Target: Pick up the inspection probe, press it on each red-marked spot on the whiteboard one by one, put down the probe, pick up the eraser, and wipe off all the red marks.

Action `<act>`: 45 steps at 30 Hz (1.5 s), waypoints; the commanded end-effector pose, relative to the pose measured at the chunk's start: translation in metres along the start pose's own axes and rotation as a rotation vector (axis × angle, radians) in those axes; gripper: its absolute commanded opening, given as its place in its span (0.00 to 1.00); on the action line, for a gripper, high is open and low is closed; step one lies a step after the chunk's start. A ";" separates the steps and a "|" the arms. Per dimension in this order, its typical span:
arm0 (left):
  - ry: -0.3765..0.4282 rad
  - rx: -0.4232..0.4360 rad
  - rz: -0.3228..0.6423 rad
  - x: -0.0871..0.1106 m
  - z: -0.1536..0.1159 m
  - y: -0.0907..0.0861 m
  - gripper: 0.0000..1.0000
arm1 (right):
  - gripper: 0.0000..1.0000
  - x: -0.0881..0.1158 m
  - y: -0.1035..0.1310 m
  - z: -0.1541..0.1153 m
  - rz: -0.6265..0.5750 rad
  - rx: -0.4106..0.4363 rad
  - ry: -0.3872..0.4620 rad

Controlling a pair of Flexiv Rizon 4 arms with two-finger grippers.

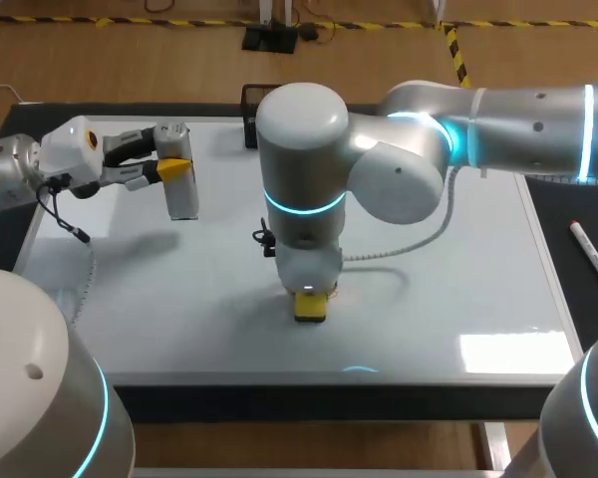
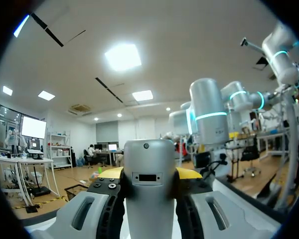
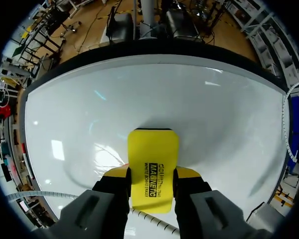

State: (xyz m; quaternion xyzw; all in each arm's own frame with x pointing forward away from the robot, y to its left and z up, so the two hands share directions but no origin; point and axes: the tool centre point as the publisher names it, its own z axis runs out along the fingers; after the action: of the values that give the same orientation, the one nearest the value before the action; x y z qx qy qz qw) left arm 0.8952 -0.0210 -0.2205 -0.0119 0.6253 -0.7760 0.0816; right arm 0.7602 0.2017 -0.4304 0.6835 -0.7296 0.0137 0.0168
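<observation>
A grey probe (image 1: 182, 189) hangs above the whiteboard's (image 1: 439, 299) far left part, with my left gripper (image 1: 172, 167) shut on it from the side. In the left wrist view the probe (image 2: 149, 189) fills the gap between the fingers (image 2: 108, 174). My right arm comes in over the middle and points straight down. Its gripper (image 1: 310, 296) is shut on a yellow eraser (image 1: 310, 307) that rests on the board near the front middle. The right wrist view shows the eraser (image 3: 153, 164) flat against the whiteboard (image 3: 199, 104). A faint red mark shows on the board just right of the eraser.
A red marker pen (image 1: 592, 255) lies on the black table to the right of the board. A small black holder (image 1: 250, 112) stands at the board's far edge. The right arm's coiled cable (image 1: 399, 249) hangs over the board's middle.
</observation>
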 end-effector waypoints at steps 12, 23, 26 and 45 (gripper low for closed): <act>0.000 -0.002 0.000 0.000 0.000 -0.002 0.00 | 0.00 0.048 -0.010 0.010 0.057 -0.001 0.005; 0.000 -0.002 0.000 0.000 0.000 -0.002 0.00 | 0.00 0.059 -0.012 -0.006 0.059 0.004 -0.006; 0.000 -0.002 0.000 0.000 0.000 -0.002 0.00 | 0.00 0.062 -0.015 -0.016 0.036 0.009 -0.005; 0.000 -0.002 0.000 0.000 0.000 -0.002 0.00 | 0.00 0.073 -0.036 -0.036 0.020 0.039 0.009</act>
State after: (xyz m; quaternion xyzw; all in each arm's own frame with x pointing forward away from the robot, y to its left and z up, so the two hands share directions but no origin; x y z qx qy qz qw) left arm 0.8952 -0.0209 -0.2205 -0.0119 0.6253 -0.7760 0.0816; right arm 0.7914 0.1297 -0.3926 0.6755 -0.7367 0.0302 0.0075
